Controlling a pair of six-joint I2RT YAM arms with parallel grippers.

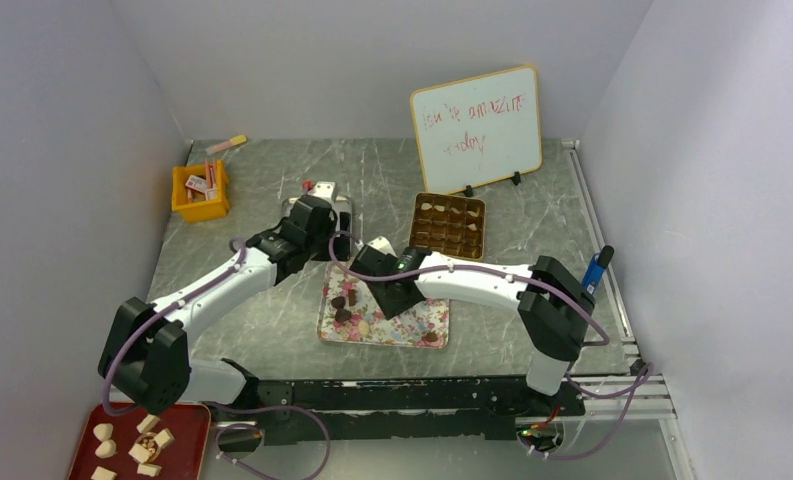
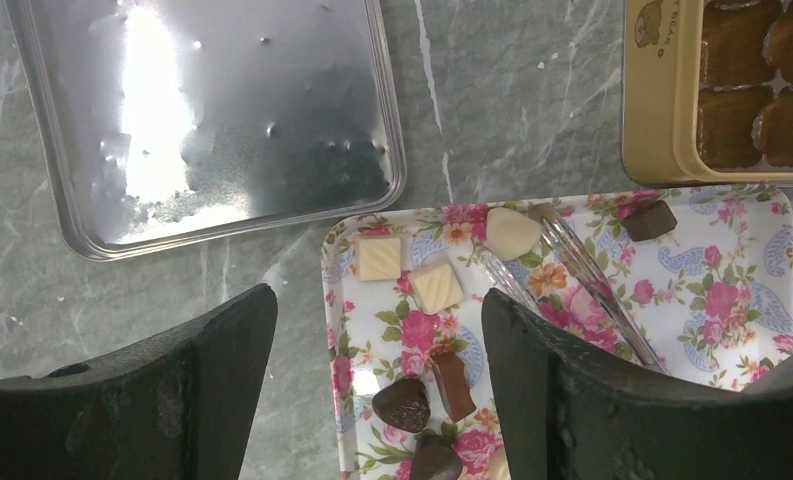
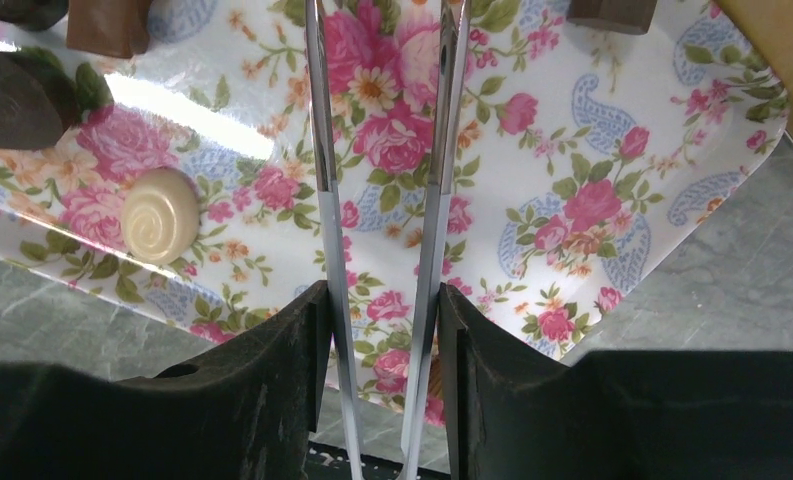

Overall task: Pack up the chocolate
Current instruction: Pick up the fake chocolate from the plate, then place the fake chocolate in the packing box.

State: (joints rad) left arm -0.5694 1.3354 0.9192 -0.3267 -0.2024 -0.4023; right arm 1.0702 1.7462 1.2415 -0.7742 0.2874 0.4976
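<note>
The right end effector (image 3: 380, 300), one of two at work, is clamped on a single pair of metal tongs (image 3: 321, 180) above the one floral tray (image 3: 592, 150). A cream swirl piece lies just beside the blades, with three darker pieces further along the tray. The left end effector (image 2: 377, 310) hangs with its fingers spread wide and holding nothing over the tray's left edge. The chocolate (image 2: 437, 285) lies below it: at least seven pieces in that view, three of them cream. Beyond the tray, toward the bench's far edge, are one silver lid (image 2: 222, 120) and one gold box (image 2: 652, 100).
</note>
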